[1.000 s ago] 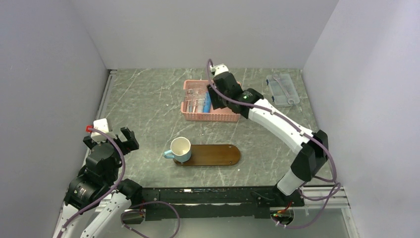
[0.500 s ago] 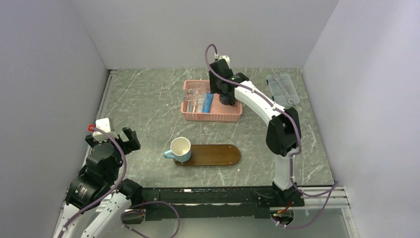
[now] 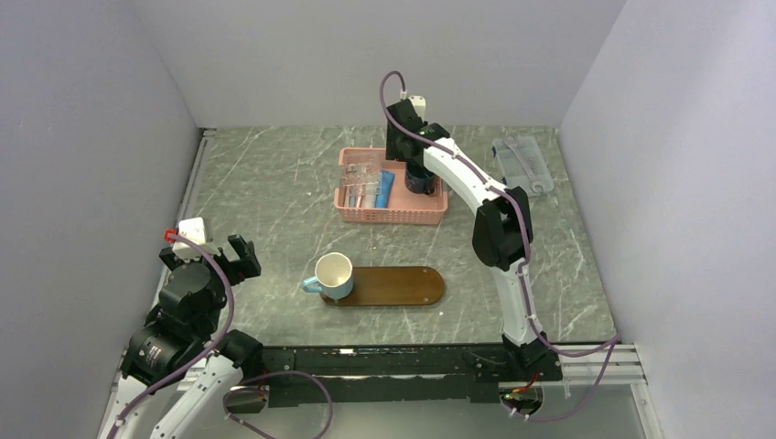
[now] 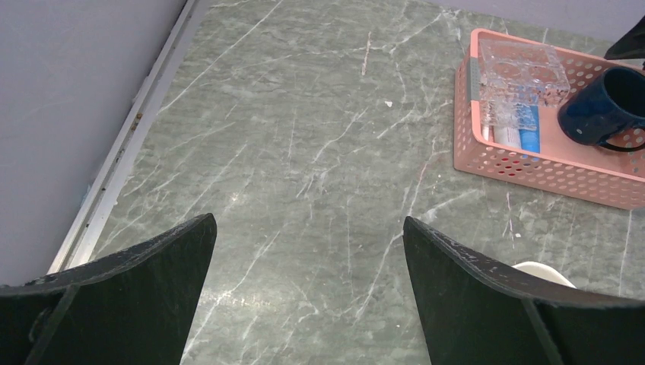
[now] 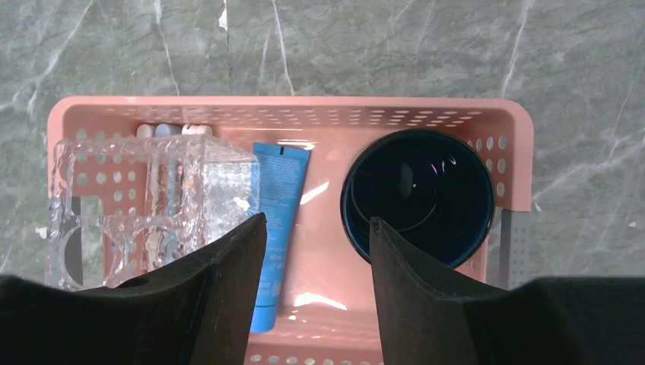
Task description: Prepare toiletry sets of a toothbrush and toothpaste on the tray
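Currently: right gripper hovers spread over the pink basket at the desk's far edge — toothpaste lies inside, long axis far-to-near, just off-centre of the gap, opposite the dark mug; right arm nearer.

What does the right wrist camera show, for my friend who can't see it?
Looking straight down, the open right gripper hangs over a pink basket on a marble table. Inside are a blue toothpaste tube, a dark blue mug to its right and a clear plastic holder to its left.
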You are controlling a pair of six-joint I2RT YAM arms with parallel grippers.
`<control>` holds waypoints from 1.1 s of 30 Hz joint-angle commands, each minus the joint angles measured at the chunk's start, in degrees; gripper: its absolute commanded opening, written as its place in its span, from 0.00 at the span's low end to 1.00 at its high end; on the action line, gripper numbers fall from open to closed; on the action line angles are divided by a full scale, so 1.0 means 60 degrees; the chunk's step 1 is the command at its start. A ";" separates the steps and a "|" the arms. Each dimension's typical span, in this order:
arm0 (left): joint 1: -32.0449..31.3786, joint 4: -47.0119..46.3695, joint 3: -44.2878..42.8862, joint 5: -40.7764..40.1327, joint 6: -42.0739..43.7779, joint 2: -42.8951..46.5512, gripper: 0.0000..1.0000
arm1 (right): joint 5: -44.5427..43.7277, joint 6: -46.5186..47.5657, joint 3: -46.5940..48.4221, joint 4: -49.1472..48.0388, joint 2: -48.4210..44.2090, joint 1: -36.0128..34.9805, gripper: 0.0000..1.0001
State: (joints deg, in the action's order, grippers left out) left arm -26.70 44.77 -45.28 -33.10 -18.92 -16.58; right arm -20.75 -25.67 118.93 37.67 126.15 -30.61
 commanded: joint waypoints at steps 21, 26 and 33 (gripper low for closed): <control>0.0047 -0.0460 0.0017 0.0311 0.0208 0.0045 0.99 | -0.0086 -0.0907 0.1291 -0.0218 0.1483 0.0548 0.50; 0.0042 -0.0451 0.0017 0.0295 0.0207 -0.0013 0.99 | 0.0097 -0.0937 0.1403 -0.0261 0.1798 0.0645 0.47; 0.0079 -0.0474 0.0017 0.0302 0.0249 -0.0106 0.99 | 0.0340 -0.0922 0.1462 -0.0344 0.2088 0.0764 0.39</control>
State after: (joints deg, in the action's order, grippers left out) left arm -26.65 43.99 -45.23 -31.70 -18.59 -16.60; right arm -19.46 -30.52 125.01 37.32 138.06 -26.87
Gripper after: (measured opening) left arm 0.992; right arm 0.420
